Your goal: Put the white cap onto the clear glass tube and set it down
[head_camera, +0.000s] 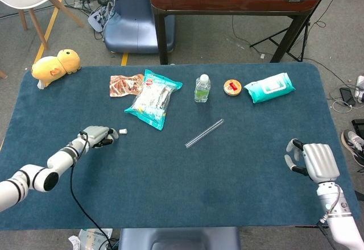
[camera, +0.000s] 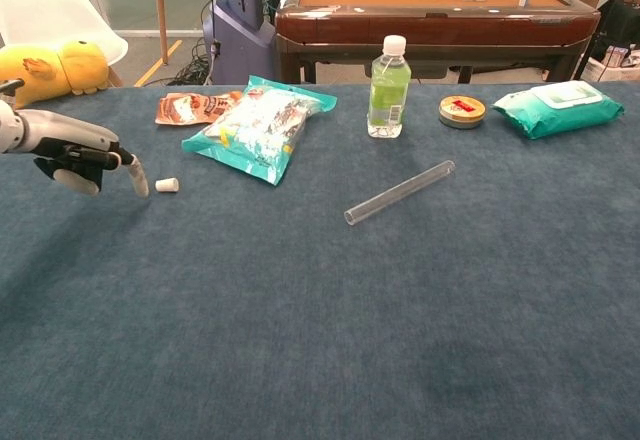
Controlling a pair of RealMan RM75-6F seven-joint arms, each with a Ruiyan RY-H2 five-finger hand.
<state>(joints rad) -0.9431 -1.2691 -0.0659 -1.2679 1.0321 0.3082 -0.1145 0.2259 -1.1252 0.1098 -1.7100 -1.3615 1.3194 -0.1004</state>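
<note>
From the head view, my left hand [head_camera: 96, 136] sits low over the bench [head_camera: 170, 193], fingers [head_camera: 111, 134] bunched and pointing at the white cap [head_camera: 122, 131], which lies just beyond their tips, apart from them. How tightly they curl is hard to make out here. My right hand [head_camera: 314, 160] hovers at the near right corner, back toward the camera, so I cannot tell how its fingers are set; its arm is cut off by the bottom edge. The glass tube [head_camera: 203, 133] lies slantwise mid-bench, well apart from both hands. Behind it stand a small bottle [head_camera: 202, 88], a round tin [head_camera: 232, 87], a wipes pack [head_camera: 269, 87], a teal snack bag [head_camera: 153, 98] and a brown packet [head_camera: 125, 84] partly under that bag. A yellow plush toy [head_camera: 54, 67] rests at the far left corner.

From the chest view, my left hand [camera: 75, 158] enters from the left edge, forearm cropped. One finger sticks out and down toward the cap [camera: 166, 185], close beside it without touching; the rest are curled under, holding nothing. The tube [camera: 399, 192] lies open-ended toward me. My right hand is outside this view.
</note>
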